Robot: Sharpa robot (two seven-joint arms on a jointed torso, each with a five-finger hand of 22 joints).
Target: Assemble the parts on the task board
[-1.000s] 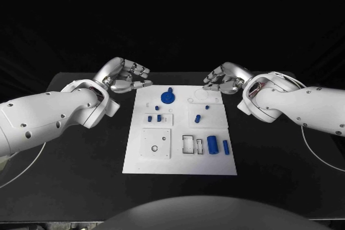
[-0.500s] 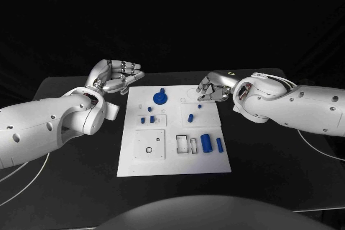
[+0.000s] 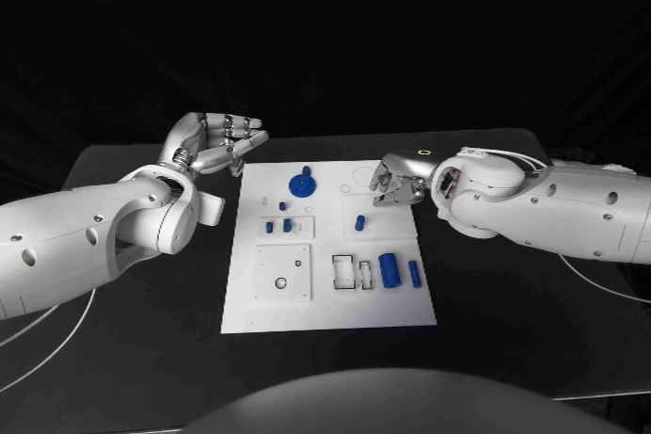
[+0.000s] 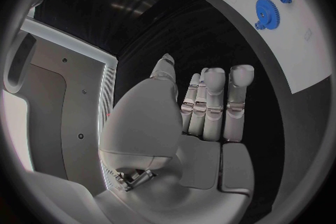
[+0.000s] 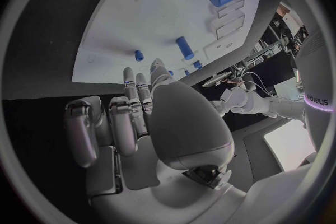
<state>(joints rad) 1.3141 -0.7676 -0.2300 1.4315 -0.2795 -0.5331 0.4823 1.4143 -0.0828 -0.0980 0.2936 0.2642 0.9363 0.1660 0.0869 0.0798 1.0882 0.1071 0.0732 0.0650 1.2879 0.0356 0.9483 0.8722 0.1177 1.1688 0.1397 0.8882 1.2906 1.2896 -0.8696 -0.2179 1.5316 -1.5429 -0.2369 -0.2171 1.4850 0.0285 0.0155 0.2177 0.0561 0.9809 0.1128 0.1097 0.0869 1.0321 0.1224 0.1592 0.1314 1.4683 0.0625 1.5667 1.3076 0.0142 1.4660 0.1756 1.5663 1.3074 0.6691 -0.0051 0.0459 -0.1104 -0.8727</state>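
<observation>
right hand (image 3: 395, 182) lowered to task board (image 3: 330, 307) | left hand (image 3: 211, 144) curled | both empty | left wrist: gear (image 4: 266, 11)

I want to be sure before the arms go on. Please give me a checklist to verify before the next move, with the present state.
1. Left robot hand holds nothing: ok, fingers apart, off the task board.
2. Right robot hand holds nothing: ok in the right wrist view.
3. Right robot hand is over the board's far right corner: ok.
4. Blue gear is free to reach: ok.
5. Large blue cylinder lies untouched: ok.
6. Which part is next: cannot tell.
</observation>
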